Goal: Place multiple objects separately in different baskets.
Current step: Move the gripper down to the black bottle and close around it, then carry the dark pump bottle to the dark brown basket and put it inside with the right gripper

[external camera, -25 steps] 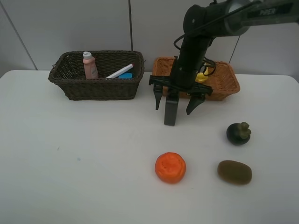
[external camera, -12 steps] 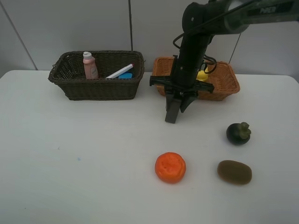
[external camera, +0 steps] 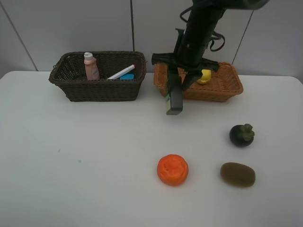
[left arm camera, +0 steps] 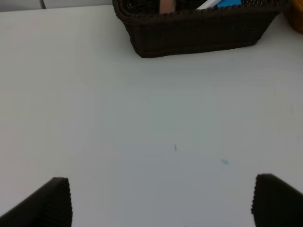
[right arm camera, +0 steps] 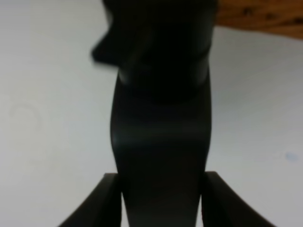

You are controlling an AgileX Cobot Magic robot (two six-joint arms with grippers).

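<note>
My right gripper (external camera: 177, 81) is shut on the dark rectangular bottle (external camera: 173, 101), holding it off the table in front of the light orange-tan basket (external camera: 222, 92). In the right wrist view the bottle (right arm camera: 161, 142) fills the space between the fingers (right arm camera: 106, 201). A yellow lemon (external camera: 205, 75) lies in that basket. The dark brown basket (external camera: 99, 90) holds a pink white-capped bottle (external camera: 90, 66) and a white marker (external camera: 121, 72). On the table lie an orange (external camera: 173, 169), a mangosteen (external camera: 241, 135) and a kiwi (external camera: 237, 174). My left gripper (left arm camera: 165, 203) is open over bare table.
A blue item (external camera: 127, 76) lies beside the marker in the dark basket (left arm camera: 199, 35). Both baskets stand at the back of the white table (external camera: 71, 156), against a grey wall. The right arm reaches down from the upper right.
My right gripper closed on the dark bottle that stood on the table and lifted it up and back toward the baskets. The left gripper stayed open.
</note>
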